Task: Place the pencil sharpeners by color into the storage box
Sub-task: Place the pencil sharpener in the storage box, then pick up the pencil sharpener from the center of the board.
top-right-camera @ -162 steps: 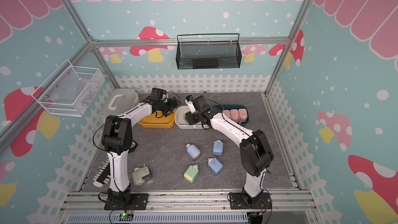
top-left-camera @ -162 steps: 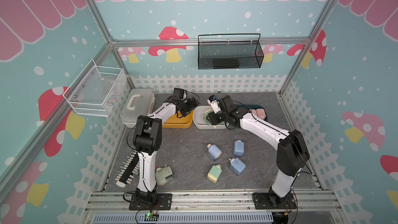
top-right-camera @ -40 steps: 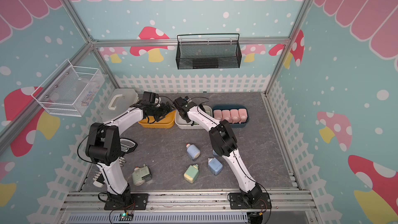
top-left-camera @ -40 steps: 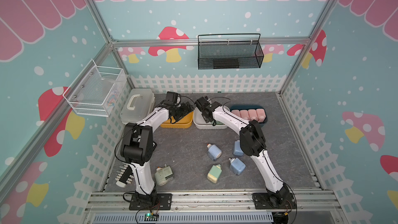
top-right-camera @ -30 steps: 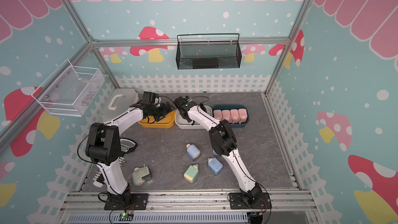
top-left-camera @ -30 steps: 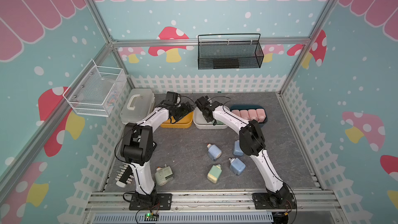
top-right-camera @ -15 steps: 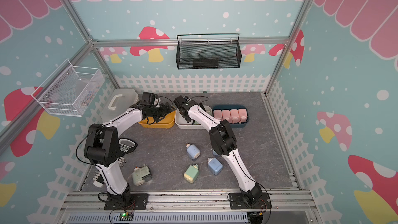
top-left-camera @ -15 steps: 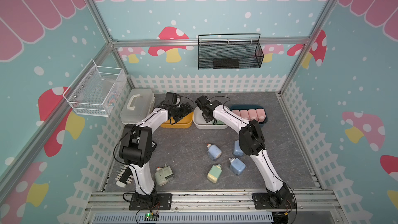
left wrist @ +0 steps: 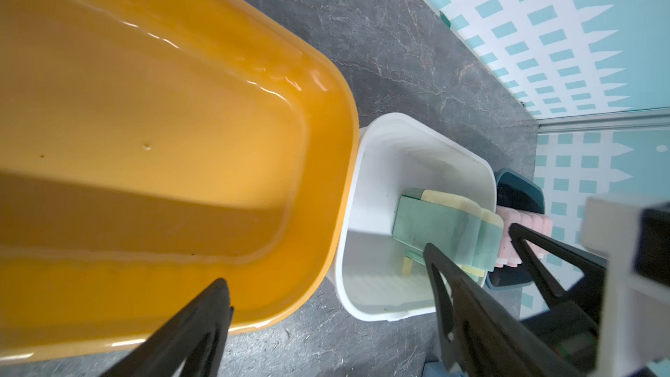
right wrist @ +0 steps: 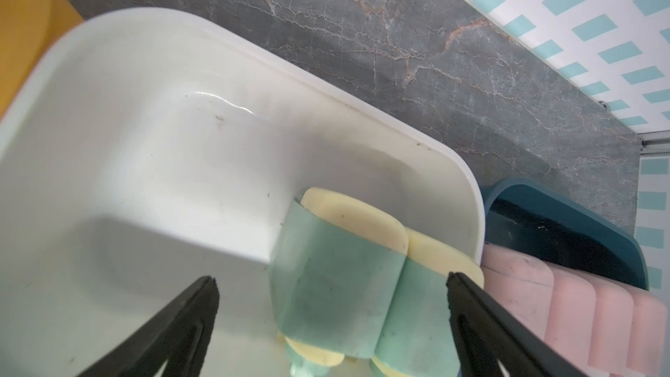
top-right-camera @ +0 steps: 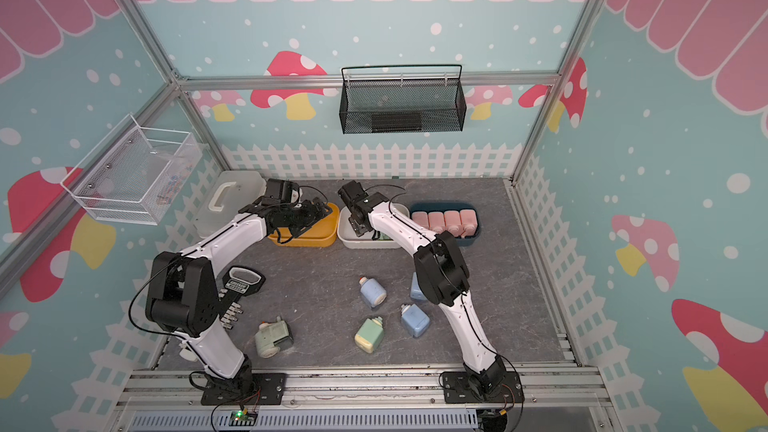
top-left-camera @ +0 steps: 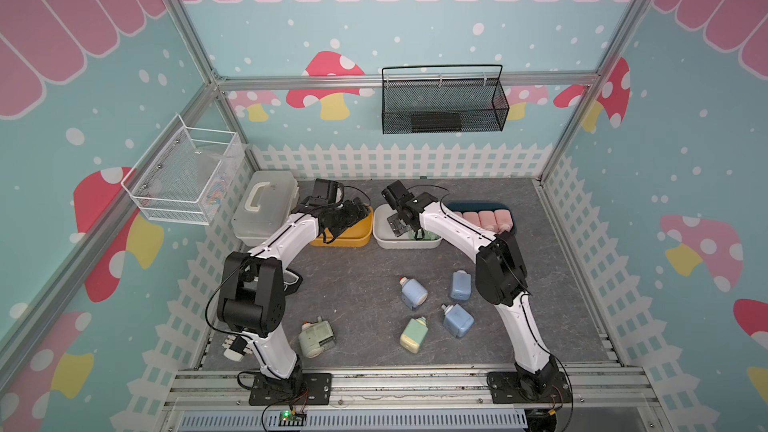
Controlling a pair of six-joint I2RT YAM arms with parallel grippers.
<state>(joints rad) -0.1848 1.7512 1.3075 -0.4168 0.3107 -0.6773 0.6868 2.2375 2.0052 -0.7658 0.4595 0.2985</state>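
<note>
The tabletop (top-left-camera: pixel 353 280) is grey with pale marble veining. The three bins are mustard yellow (top-left-camera: pixel 340 241), white (top-left-camera: pixel 405 243) and dark blue (top-left-camera: pixel 478 204). The pink sharpeners (top-left-camera: pixel 486 218) are pastel and the blue sharpeners (top-left-camera: pixel 414 293) pale. The green sharpeners (right wrist: pixel 326 284) are mint with cream ends. The teal walls (top-left-camera: pixel 291 14) carry white dots and red mushrooms.
</note>
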